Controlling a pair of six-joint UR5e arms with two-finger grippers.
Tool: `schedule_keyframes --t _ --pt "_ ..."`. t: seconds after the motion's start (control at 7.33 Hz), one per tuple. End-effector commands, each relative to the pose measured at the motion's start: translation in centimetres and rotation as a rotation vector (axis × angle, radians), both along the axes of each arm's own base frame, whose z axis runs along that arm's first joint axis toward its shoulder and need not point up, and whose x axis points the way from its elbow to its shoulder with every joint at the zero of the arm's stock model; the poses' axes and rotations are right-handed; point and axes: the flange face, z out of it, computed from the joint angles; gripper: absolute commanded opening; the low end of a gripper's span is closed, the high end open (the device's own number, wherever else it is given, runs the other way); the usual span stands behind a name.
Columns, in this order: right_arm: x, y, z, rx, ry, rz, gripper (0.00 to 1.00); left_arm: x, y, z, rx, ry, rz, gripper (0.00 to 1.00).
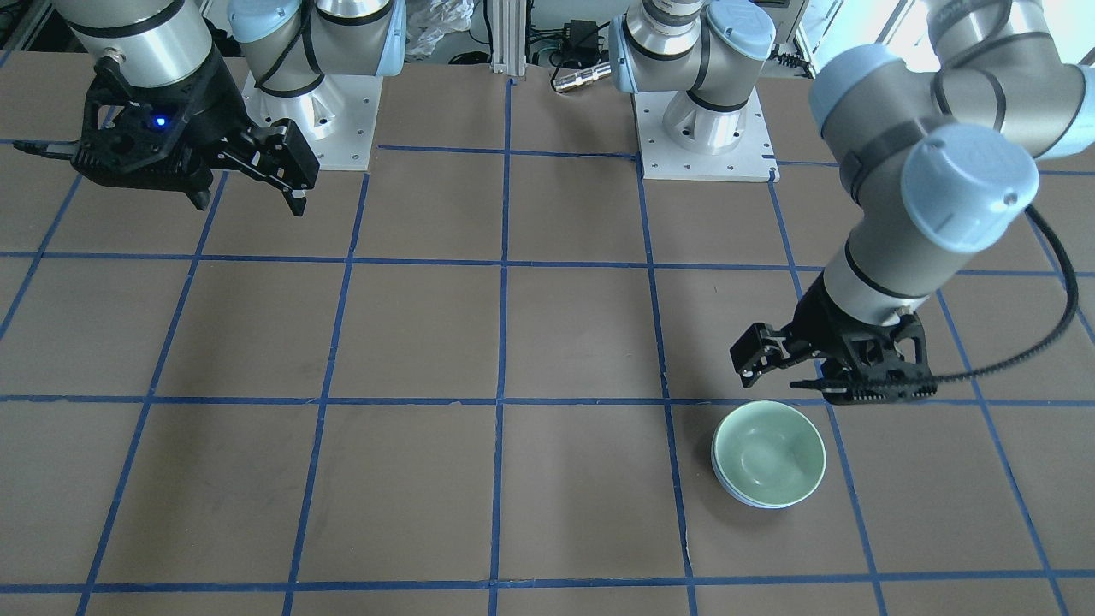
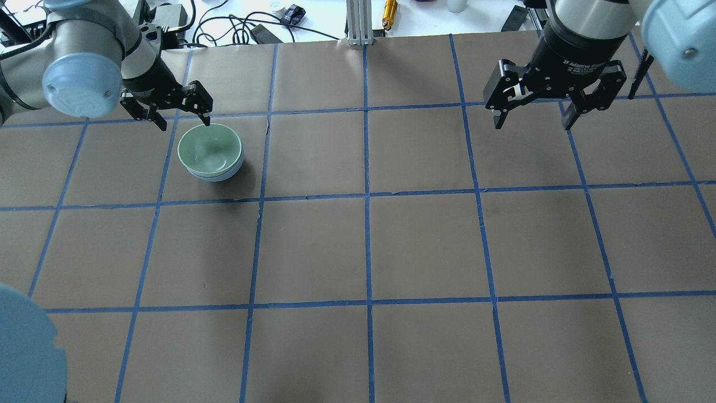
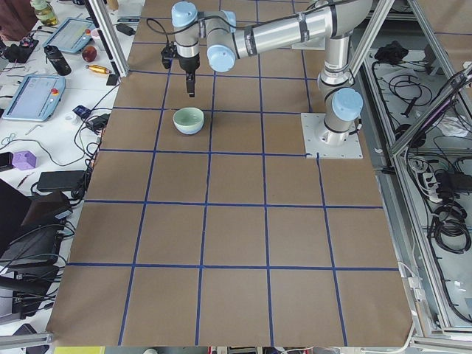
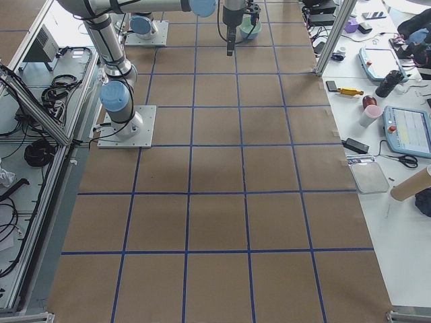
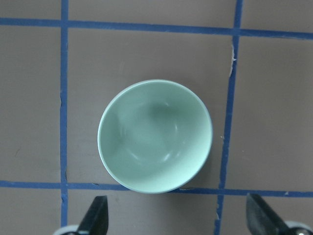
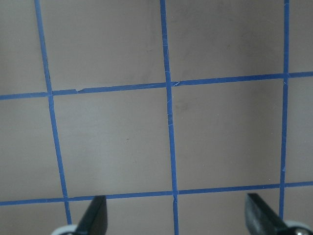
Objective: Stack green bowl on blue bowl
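Stack: the green bowl point(image 1: 768, 453) is seated inside the blue bowl point(image 2: 221, 177). Only a thin blue sliver is seen below the green rim. Both sit level and upright on the table point(image 1: 428, 342), on the robot's left and toward its far edge. Placement is judged done.

Left gripper point(image 2: 184, 118): held just beside the stack, above it, on the side toward the robot. The jaws are spread wide and nothing is held. No contact with either bowl is seen. In the left wrist view both fingertips are clear of the rim.

Right gripper point(image 2: 532, 120): parked well apart on the robot's right, raised. The jaws are likewise spread wide with nothing between them, and only bare table is seen beneath.

Remaining: nothing on the bowls themselves is judged outstanding. At most, the left arm is to be drawn clear.
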Motion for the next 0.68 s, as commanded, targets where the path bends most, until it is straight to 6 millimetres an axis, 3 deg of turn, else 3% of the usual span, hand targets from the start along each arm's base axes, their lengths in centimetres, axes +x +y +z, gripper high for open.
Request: schedule_keyframes --t 0.0,0.14,0.55 --pt "0.0 0.0 0.0 0.000 0.000 0.000 1.00 -3.5 5.5 6.4 -0.010 0.002 0.002 1.00" --pt "0.0 0.0 0.0 0.000 0.000 0.000 1.00 -5.0 7.2 8.0 -0.025 0.001 -0.024 1.00" --pt "0.0 0.0 0.0 0.000 0.000 0.000 1.00 -5.3 9.0 9.6 -0.030 0.002 -0.009 1.00"
